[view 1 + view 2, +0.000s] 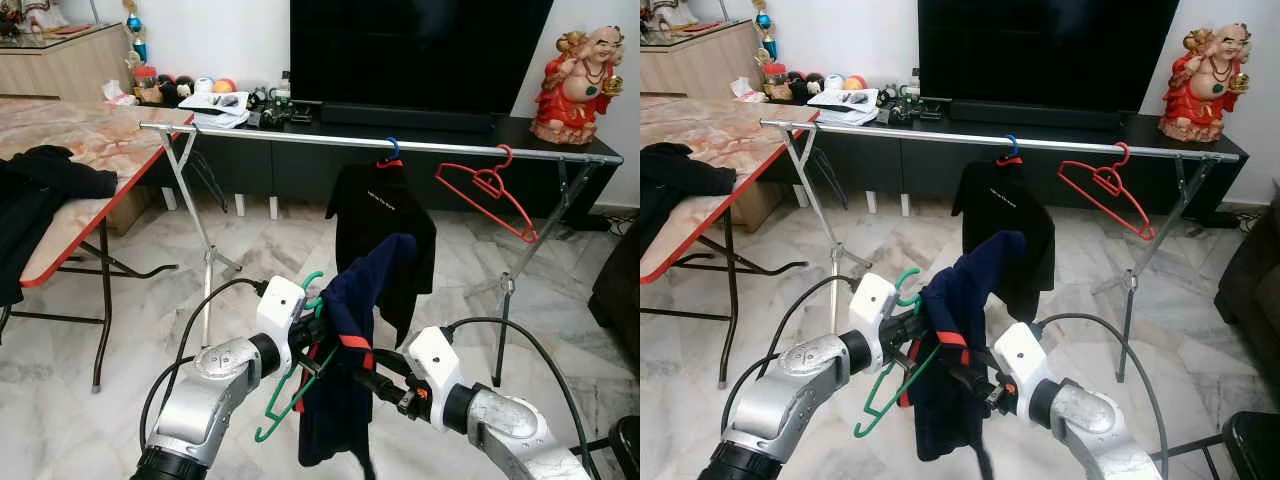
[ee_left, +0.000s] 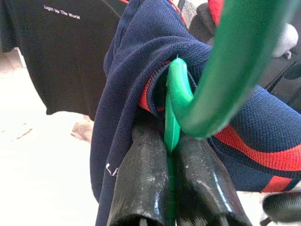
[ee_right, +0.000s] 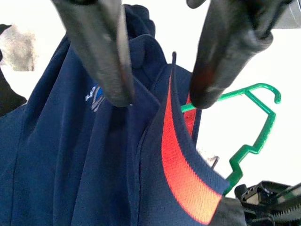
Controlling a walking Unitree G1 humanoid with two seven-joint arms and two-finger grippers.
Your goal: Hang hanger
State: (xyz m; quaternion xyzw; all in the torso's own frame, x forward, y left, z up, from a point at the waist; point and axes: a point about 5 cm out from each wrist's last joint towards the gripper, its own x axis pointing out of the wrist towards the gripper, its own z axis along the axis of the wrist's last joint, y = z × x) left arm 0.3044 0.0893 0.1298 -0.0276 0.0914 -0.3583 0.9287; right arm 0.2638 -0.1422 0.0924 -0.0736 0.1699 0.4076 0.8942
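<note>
My left gripper is shut on the neck of a green hanger, held low in front of me. A navy shirt with a red-trimmed collar is draped over that hanger. In the left wrist view the black fingers pinch the green plastic against the navy cloth. My right gripper is open, its fingers straddling the shirt's collar from the other side. A metal clothes rail runs across the room beyond, above the hanger.
On the rail hang a black T-shirt on a blue hanger and a bare red hanger. A marble-top folding table with a black garment stands on the left. A TV console and a red statue are behind.
</note>
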